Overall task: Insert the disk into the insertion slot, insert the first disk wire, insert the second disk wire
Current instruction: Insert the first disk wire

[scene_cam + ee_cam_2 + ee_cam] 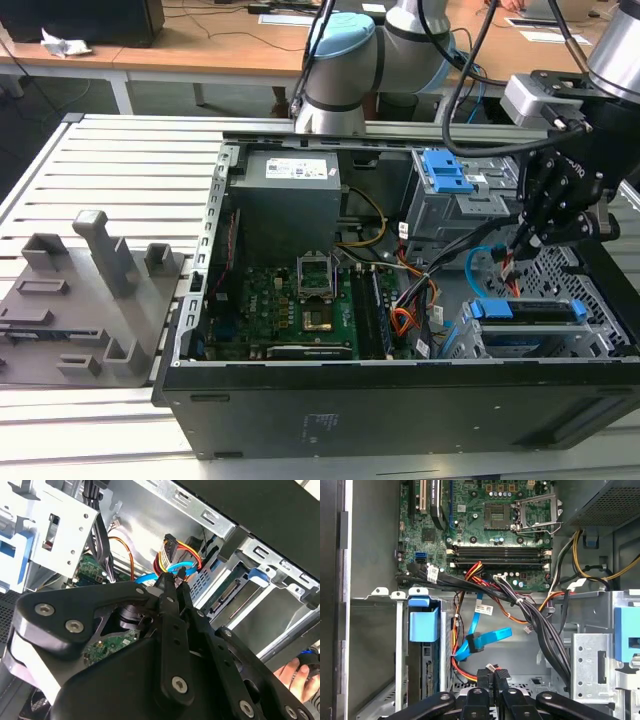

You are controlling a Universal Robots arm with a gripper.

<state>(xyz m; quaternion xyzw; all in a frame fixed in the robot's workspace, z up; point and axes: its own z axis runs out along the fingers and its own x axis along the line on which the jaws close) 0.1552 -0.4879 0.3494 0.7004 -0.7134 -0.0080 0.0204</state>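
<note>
Claw [170, 580] fingers are drawn together at the first disk wire [172, 550], with the tips right against its orange and red strands. Whether they actually pinch those strands I cannot tell. The claw hangs over the exterior view's right end of the computer case [350, 410]. Just nearer, the insertion slot [462, 338] already carries the disk [528, 311], blue carrier uppermost. The second disk wire [485, 637] loops loose just beside the orange bundle. Plugging well, I judge, calls for squaring the black plug to the disk's connector, pushing straight in, and keeping the blue loop from snagging. Count: one case, one slot, one disk, one orange bundle, one light-blue cable.
</note>
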